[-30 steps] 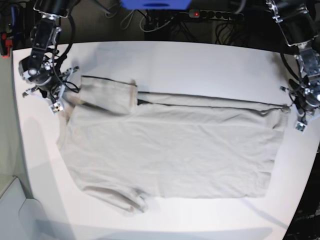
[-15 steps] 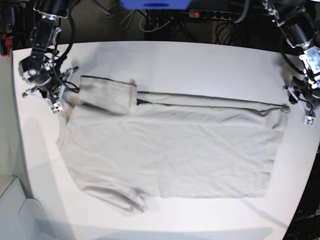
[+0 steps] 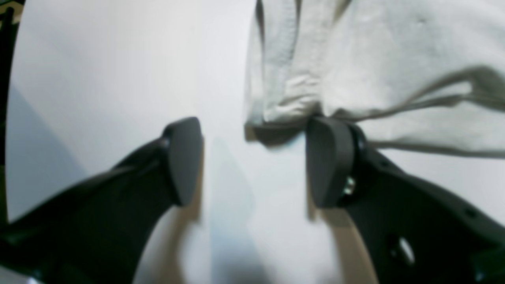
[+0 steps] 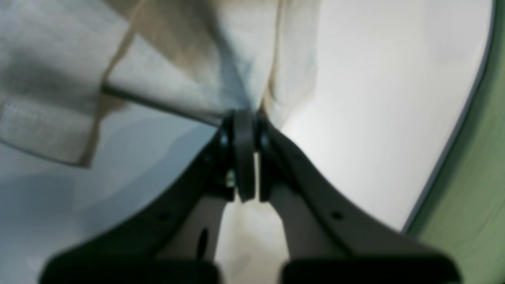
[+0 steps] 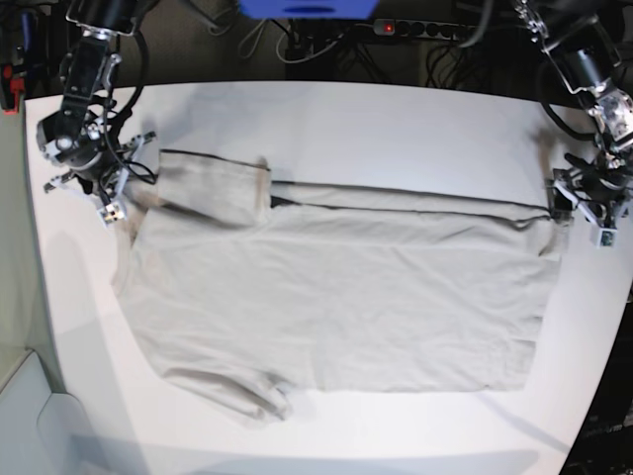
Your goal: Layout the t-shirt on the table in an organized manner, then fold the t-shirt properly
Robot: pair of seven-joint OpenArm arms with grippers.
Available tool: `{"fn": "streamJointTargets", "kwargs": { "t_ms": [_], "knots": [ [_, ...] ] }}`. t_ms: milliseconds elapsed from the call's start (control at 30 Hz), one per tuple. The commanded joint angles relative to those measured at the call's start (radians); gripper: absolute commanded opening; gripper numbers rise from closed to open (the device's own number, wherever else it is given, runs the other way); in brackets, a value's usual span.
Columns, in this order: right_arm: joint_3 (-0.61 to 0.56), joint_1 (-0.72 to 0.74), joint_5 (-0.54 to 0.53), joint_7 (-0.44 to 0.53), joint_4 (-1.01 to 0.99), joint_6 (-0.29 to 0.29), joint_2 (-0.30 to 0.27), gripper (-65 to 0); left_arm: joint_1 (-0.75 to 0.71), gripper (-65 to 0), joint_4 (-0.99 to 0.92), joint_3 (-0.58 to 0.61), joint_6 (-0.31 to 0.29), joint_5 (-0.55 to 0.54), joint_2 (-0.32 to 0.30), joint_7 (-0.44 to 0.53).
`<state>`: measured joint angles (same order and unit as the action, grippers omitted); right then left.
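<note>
The t-shirt (image 5: 336,297) lies spread across the white tabletop (image 5: 396,119), its far edge folded over in a long band. The left gripper (image 3: 252,157) stands open at the shirt's corner, one pad touching cloth, nothing held. The right gripper (image 4: 244,157) is pinched shut on fabric near the sleeve. If that arm pulls alone, I'd expect the fold to skew or the loose corner to drag. The wrist views are blurred; how many layers are pinched, I can't tell.
</note>
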<state>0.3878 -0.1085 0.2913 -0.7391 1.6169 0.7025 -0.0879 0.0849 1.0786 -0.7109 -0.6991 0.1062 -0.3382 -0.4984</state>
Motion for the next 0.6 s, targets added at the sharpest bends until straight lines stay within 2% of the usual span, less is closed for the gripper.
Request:
{"fn": "streamJointTargets", "kwargs": {
  "t_ms": [0,100,300,567],
  "knots": [
    [0.003,0.014,0.001,0.010,0.018,-0.004,-0.013,-65.0,0.013,-23.8,0.005,0.007,0.001,-0.003,-0.019,-0.018],
    [0.003,0.026,0.001,0.010,0.018,-0.004,-0.013,-65.0,0.013,-26.3,0.005,0.053,0.001,-0.029,-0.022,-0.018],
    [0.003,0.026,0.001,0.010,0.018,-0.004,-0.013,-65.0,0.014,-42.9,0.005,0.073,0.001,-0.027,-0.020,-0.018],
    [0.003,0.034,0.001,0.010,0.018,-0.004,-0.013,-65.0,0.014,-50.7,0.019,0.067,0.001,-0.027,-0.022,-0.018]
  ]
}}
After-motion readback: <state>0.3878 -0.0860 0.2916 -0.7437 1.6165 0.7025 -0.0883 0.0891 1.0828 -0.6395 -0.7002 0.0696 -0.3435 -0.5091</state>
